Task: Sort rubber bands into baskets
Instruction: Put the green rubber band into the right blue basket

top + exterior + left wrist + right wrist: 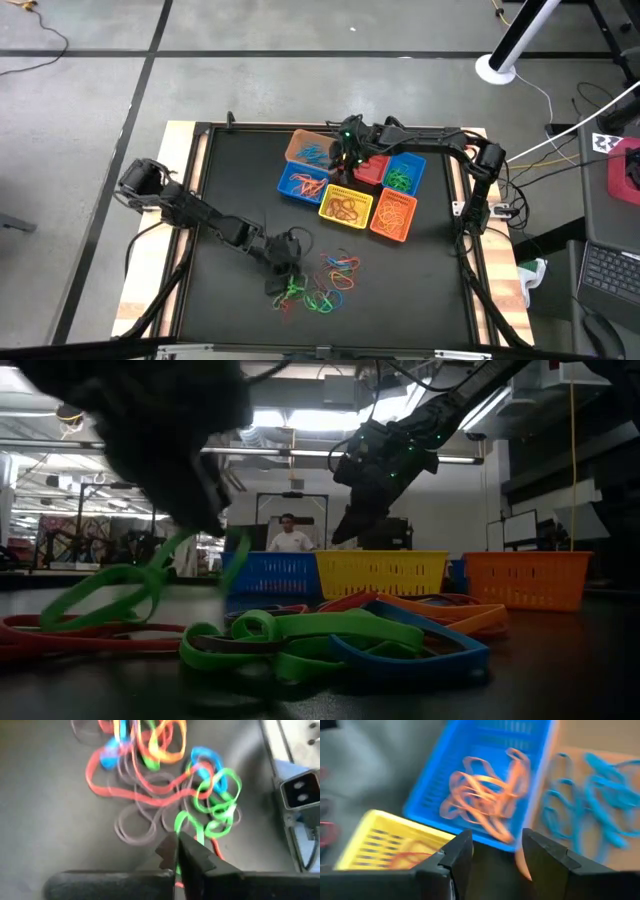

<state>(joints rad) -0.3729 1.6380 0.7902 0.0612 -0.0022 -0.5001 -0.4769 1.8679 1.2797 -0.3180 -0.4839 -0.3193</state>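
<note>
1. Black table (230, 180) with a pale wooden border; grey floor around, cables and a white stand base beyond the far right corner.
2. Six baskets clustered right of centre on the mat: tan-orange basket (305, 146) at far left of the cluster, blue basket (302, 186) just in front of it, yellow basket (346, 208) and orange basket (394, 216) along the near row, red basket (372, 168) and a second blue basket (405, 173) behind them.
3. Blue bands (600, 805) lying in the tan-orange basket, orange bands (487, 795) in the near blue basket, green ones in the far blue basket.
4. Loose pile of rubber bands (325, 280) on the mat near the front edge, well apart from the baskets: red, green, blue, orange and yellow loops tangled together.
5. In the low view, the pile partly screening the basket fronts; a person in a white top far off in the room behind.
6. Left arm stretched low from the left edge toward the pile; left gripper (177, 852) at the pile's left side, fingers pinched together on a green band (187, 822).
7. In the low view, that green loop lifted off the mat, hanging from the dark gripper.
8. Right arm reaching in from the right edge, elbow bent; right gripper (497, 852) hovering over the cluster at the near blue basket's edge, fingers spread, nothing between them.
</note>
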